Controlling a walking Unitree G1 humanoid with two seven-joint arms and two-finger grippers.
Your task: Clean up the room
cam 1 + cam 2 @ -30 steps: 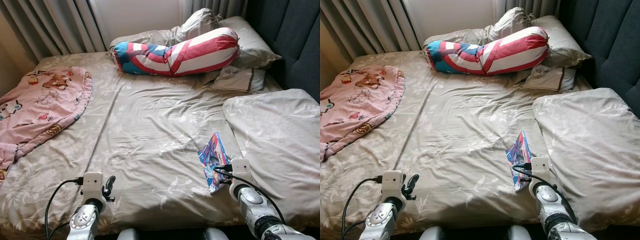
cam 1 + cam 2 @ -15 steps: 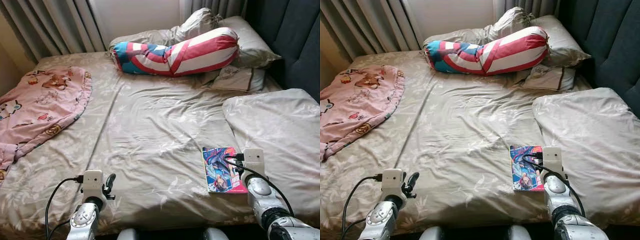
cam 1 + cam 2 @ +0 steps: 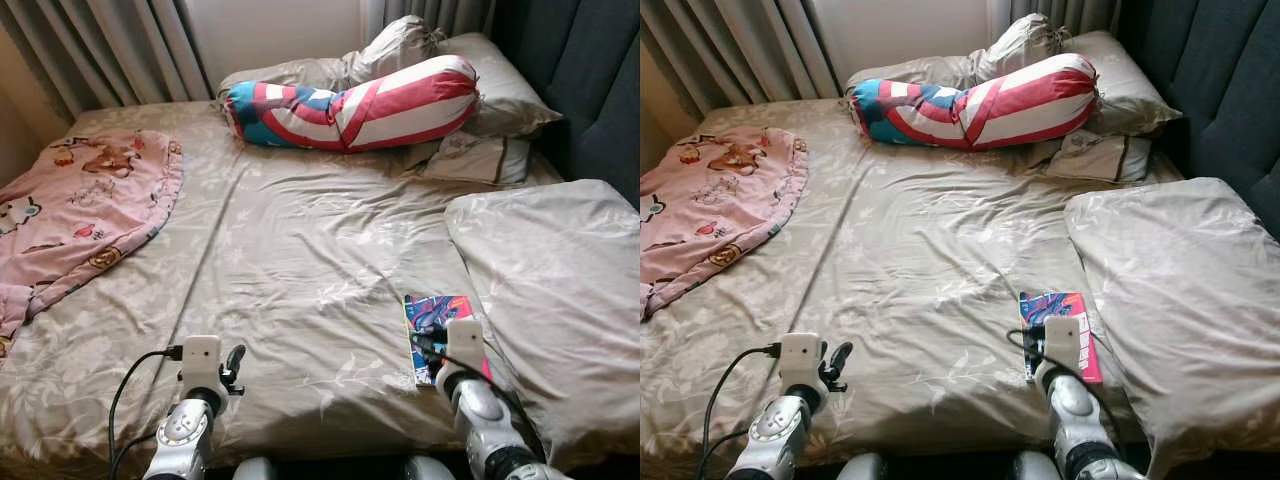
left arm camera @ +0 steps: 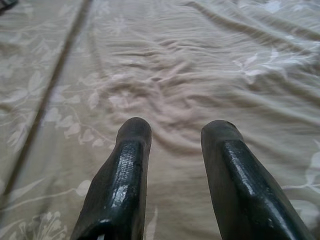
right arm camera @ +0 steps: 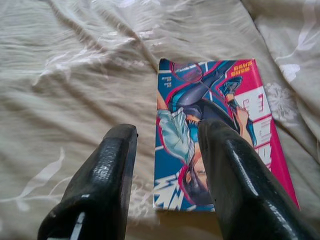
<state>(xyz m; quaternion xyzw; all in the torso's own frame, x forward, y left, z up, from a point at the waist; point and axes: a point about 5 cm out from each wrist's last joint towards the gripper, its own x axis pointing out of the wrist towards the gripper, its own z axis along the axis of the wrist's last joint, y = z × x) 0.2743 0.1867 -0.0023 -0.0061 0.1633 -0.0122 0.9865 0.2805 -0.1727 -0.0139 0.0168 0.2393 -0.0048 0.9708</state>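
A colourful comic book (image 3: 424, 311) lies flat on the beige floral sheet (image 3: 300, 250), near the bed's front edge and beside a large pillow (image 3: 550, 280). My right gripper (image 5: 167, 131) hovers open just over the near end of the book (image 5: 220, 115). One finger is above its cover and the other above the sheet, and nothing is held. My left gripper (image 4: 177, 127) stands open over bare sheet at the front left of the bed, and in the left eye view the left gripper (image 3: 232, 362) is low by the edge.
A red, white and blue bolster (image 3: 350, 105) and grey pillows (image 3: 500, 90) lie at the head of the bed. A pink cartoon blanket (image 3: 80, 210) covers the left side. Curtains (image 3: 110, 50) hang behind, and a dark headboard (image 3: 600, 80) runs along the right.
A second ago the book was tilted up in my right gripper; it now lies flat on the sheet, let go. The right arm has shifted left, the left arm slightly right.
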